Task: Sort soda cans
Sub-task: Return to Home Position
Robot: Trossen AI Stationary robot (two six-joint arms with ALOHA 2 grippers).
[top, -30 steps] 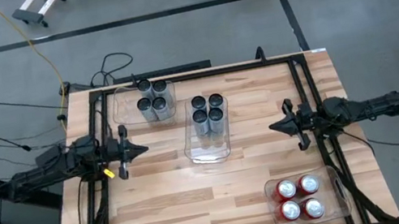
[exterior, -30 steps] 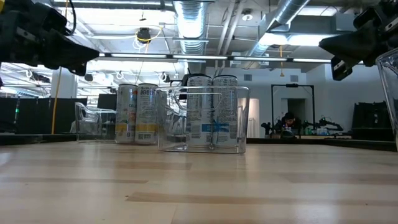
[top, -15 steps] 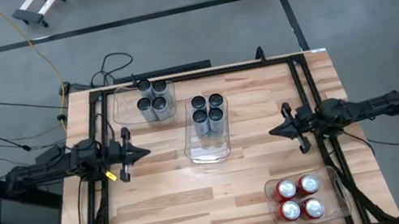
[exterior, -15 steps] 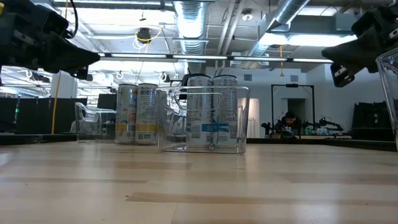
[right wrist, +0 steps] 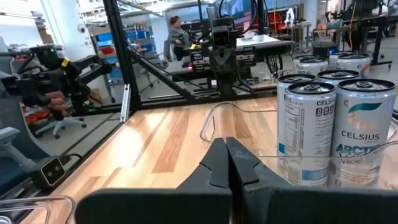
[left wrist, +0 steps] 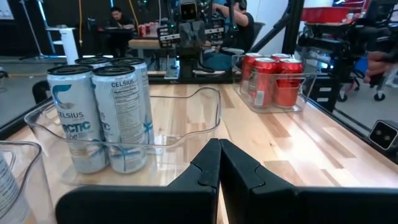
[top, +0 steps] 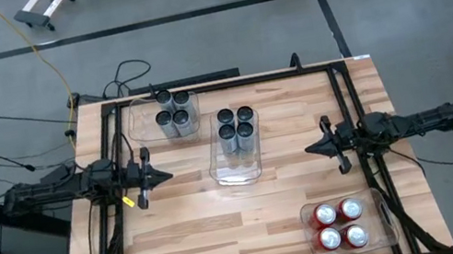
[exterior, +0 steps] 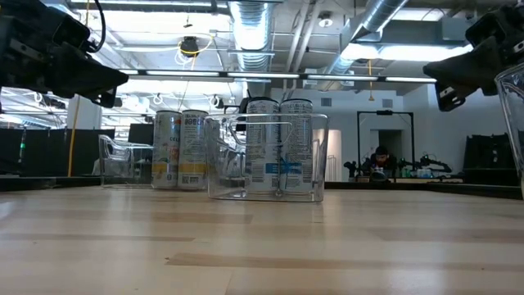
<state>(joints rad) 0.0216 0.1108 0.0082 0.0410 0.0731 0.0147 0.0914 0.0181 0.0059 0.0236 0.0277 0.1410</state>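
The left pincer (top: 159,176) hangs at the middle left of the high view. Its two fingers are pressed together on nothing and its tip points toward the frame's centre. The right pincer (top: 310,148) mirrors it at the middle right, also closed tight and empty.

Between them, just above centre, a clear bin (top: 237,174) holds four blue-and-white cans (top: 236,126), packed two by two in its upper end. Just beside it, up and to the left, a second clear bin (top: 141,123) holds four yellow-and-white cans (top: 173,111) at its right end. At the lower right of the desk (top: 226,230), a third bin (top: 385,222) holds four red cans (top: 340,224).

Every can stands upright, long axis vertical, top facing the overhead camera.
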